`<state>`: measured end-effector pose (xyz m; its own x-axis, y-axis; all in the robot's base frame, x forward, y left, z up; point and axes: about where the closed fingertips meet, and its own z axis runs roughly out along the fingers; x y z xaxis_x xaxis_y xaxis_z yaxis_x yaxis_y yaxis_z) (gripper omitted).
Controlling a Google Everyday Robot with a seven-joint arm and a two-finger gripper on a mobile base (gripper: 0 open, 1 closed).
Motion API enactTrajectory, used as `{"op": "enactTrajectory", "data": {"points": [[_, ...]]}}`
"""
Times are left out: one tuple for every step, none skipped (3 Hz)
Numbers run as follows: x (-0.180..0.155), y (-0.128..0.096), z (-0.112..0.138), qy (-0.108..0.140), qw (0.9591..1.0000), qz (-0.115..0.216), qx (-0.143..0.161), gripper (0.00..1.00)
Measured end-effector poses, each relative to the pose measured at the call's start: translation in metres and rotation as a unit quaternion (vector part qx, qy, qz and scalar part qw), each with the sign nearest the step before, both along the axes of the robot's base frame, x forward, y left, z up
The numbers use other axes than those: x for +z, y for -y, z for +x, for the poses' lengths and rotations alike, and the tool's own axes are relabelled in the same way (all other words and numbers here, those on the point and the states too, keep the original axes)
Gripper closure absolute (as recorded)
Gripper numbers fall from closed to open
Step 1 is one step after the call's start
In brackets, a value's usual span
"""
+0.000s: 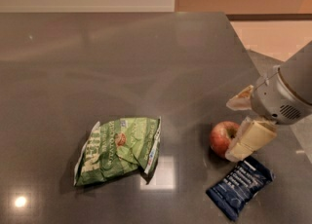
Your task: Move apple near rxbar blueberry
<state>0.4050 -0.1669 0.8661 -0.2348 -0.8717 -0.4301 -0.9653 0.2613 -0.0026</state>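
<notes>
apple [223,138]: small, round, red with a yellowish patch; sits on the worktop [122,62] near its right edge, stem end up as far as can be told.
apple position vs. target: just beside the rxbar blueberry [240,187], which lies flat directly in front of it; a narrow strip of worktop shows between the two.
apple handling (judged): firm and fairly dense, so a solid pinch will not crush it; the skin is smooth and waxy, and the round body will roll if nudged off-centre or set down at a tilt.
hold point (judged): across the widest part, pads on opposite cheeks, clear of the stem dimple; a grip too high or too low would likely squeeze it out.
gripper [236,126]: at the apple's right side, arm coming in from the right edge of view.
gripper state: jaws spread wider than the fruit; the lower of the two fingers [251,140] overlaps the apple's right flank, the upper one stands off with dark worktop showing between it and the fruit. Nothing is clamped.
rxbar blueberry handling (judged): thin, light, slick wrapper; it would slide easily if bumped.
chip bag [119,150]: green and white, crumpled, well apart to the left; not in the way.
task status (judged): the apple looks placed near the bar.
</notes>
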Motion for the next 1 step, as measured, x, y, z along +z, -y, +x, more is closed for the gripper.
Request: {"op": "enactTrajectory", "data": {"points": [[0.0000, 0.0000, 0.0000, 0.000, 1.0000, 0.000, 0.000, 0.00]]}}
